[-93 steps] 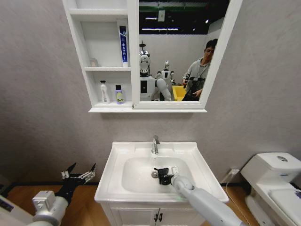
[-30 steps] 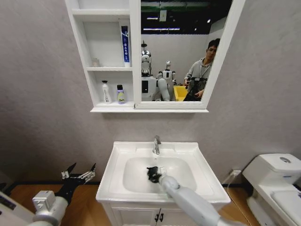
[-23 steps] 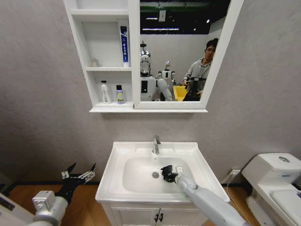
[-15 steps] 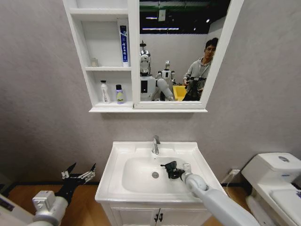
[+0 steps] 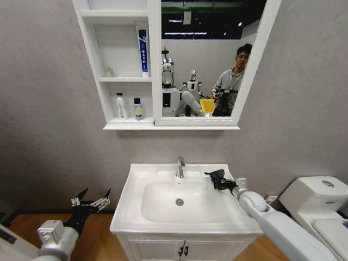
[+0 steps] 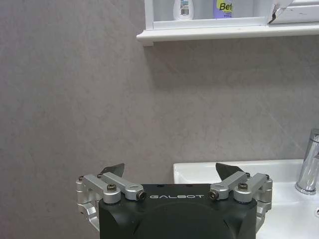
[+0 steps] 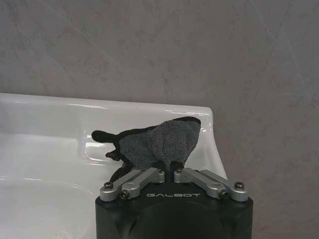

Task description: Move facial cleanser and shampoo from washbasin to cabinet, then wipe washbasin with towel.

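My right gripper [image 5: 217,179] is shut on the dark grey towel [image 7: 154,144], which bunches out past its fingertips. It hovers at the back right rim of the white washbasin [image 5: 141,174], beside the chrome tap [image 5: 179,167]. The wall-hung cabinet [image 5: 89,65] holds a white and blue tube [image 5: 142,51] in its middle niche and two small bottles [image 5: 120,106] in the lowest one. I cannot tell which of them are the facial cleanser and the shampoo. My left gripper [image 5: 89,202] stays open and empty, low and left of the basin, and its wrist view looks towards the basin corner [image 6: 199,172].
A white toilet [image 5: 321,206] stands to the right of the basin. The two-door vanity [image 5: 182,251] sits under it. The mirror [image 5: 206,60] reflects the robot and a person standing behind. Grey wall runs behind everything.
The right gripper has carried the towel out of the bowl's middle, to the right and back, up to the basin's back right rim. The left arm has not moved.
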Motion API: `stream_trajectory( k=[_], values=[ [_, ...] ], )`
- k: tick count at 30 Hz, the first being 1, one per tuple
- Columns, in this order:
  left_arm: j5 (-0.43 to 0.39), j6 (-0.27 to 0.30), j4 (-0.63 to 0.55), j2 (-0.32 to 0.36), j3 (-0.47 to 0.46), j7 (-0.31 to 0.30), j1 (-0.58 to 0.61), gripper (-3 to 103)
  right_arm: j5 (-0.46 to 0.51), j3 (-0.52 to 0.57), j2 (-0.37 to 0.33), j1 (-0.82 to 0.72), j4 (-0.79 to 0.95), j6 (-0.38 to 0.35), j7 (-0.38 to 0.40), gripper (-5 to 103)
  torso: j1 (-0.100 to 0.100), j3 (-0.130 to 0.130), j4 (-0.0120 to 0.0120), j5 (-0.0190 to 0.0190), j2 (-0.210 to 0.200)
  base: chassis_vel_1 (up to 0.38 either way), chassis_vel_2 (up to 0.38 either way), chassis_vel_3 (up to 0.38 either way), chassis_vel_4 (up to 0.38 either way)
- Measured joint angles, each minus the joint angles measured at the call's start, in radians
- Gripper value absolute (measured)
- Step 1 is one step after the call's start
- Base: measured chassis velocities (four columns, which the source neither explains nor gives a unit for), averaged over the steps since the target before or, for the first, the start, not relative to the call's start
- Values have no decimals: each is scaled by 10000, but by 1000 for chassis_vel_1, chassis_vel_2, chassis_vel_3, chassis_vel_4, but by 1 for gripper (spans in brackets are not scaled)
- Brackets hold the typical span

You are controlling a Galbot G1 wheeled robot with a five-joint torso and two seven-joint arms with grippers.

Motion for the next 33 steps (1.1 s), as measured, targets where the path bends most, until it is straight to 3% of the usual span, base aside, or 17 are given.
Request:
stream_trajectory(
  k=[5,9,14,15,18,20,22,23,26,27,30,33],
  values=[
    [0,0,0,1,0,0,0,100,273,-116,-103,53,-212,61,-325,0,0,-1,-1,-6,0,0,0,0,0],
    [0,0,0,0,0,0,0,100,3,-219,24,120,-514,268,-424,15,0,-1,-1,-5,1,0,0,0,0],
    [0,0,0,0,0,0,0,100,-866,-224,233,193,-1108,1216,-1188,37,0,-1,0,-6,1,0,0,0,0],
    [0,0,0,0,0,0,0,100,-866,-224,233,193,-1108,1216,-1188,37,0,-1,0,-6,1,0,0,0,0],
    [0,0,0,0,0,0,0,100,-1398,-268,416,260,-1526,2115,-1540,52,0,0,0,-4,0,0,0,0,0],
    [0,0,0,0,0,0,0,100,-1595,-253,443,231,-1549,2271,-1584,52,0,0,2,-1,1,0,0,0,0],
    [0,-1,0,0,0,0,0,100,-1722,-157,433,91,-1437,2347,-1587,63,0,0,0,-6,1,0,0,0,0],
    [0,-1,0,0,0,0,0,100,-1722,-157,433,91,-1437,2347,-1587,63,0,0,0,-6,1,0,0,0,0],
    [0,0,0,0,0,0,0,100,-1958,350,461,-283,-952,2405,-1232,80,0,-1,0,-6,1,0,0,0,0],
    [0,0,0,0,0,0,0,100,-1958,350,461,-283,-952,2405,-1232,80,0,-1,0,-6,1,0,0,0,0],
    [1,0,0,0,0,0,0,100,-2565,1543,484,-1081,384,2026,-275,95,0,-1,1,-5,0,0,0,0,0],
    [0,0,0,1,0,1,0,100,-2962,2479,409,-2043,1829,1681,349,100,0,-2,4,-10,1,0,0,0,0]
  ],
)
